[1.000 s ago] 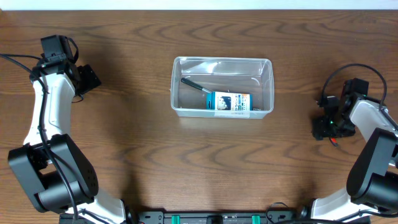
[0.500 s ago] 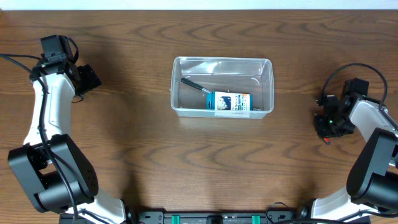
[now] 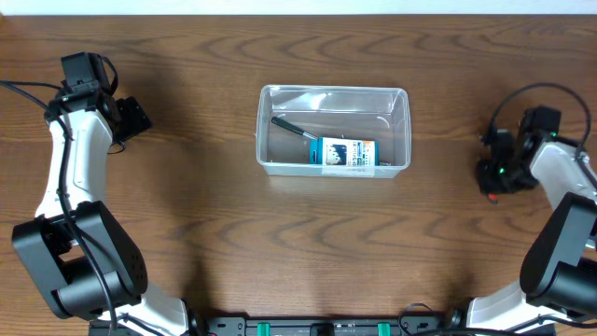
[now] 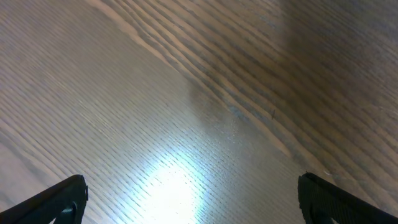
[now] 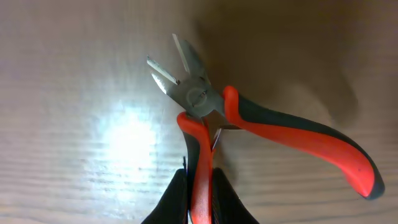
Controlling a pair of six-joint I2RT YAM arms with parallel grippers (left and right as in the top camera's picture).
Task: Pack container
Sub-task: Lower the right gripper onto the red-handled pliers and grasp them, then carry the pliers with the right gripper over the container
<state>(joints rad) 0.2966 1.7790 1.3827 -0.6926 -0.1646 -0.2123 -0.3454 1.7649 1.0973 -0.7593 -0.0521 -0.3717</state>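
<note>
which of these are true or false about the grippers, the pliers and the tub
1. The right gripper is clamped on one handle of the pliers. True.
2. The pliers lie inside the container. False: they are outside it, off to the right side of the table, in the right gripper.
3. The left gripper is open, with only bare table between its fingers. True.
4. The container holds nothing. False: a blue-labelled pack and a dark-handled tool lie in it.
5. The cutting tips of the pliers are pressed together. False: they stand apart.
</note>
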